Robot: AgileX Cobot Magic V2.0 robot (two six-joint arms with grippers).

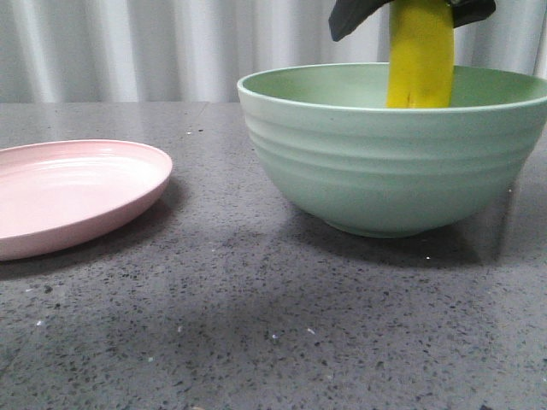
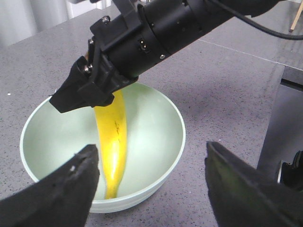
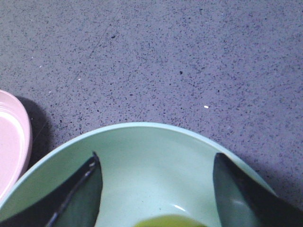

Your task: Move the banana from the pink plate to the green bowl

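The yellow banana (image 1: pixel 420 55) stands almost upright, its lower end inside the green bowl (image 1: pixel 385 162). In the left wrist view the banana (image 2: pixel 113 146) reaches down to the bowl's (image 2: pixel 179 124) inner wall near the bottom. My right gripper (image 3: pixel 156 155) is over the bowl (image 3: pixel 142 156) with its fingers wide apart on either side of the banana's top end (image 3: pixel 166 221). Its black fingers (image 1: pixel 355 19) show at the top of the front view. The pink plate (image 1: pixel 77 192) lies empty at the left. My left gripper (image 2: pixel 151 146) is open and empty, above the bowl's edge.
The grey speckled table (image 1: pixel 256 325) carries both dishes. A pale corrugated wall (image 1: pixel 128 51) stands behind. A grey upright frame (image 2: pixel 284 123) stands beside the bowl in the left wrist view. The plate's edge (image 3: pixel 12 142) shows in the right wrist view.
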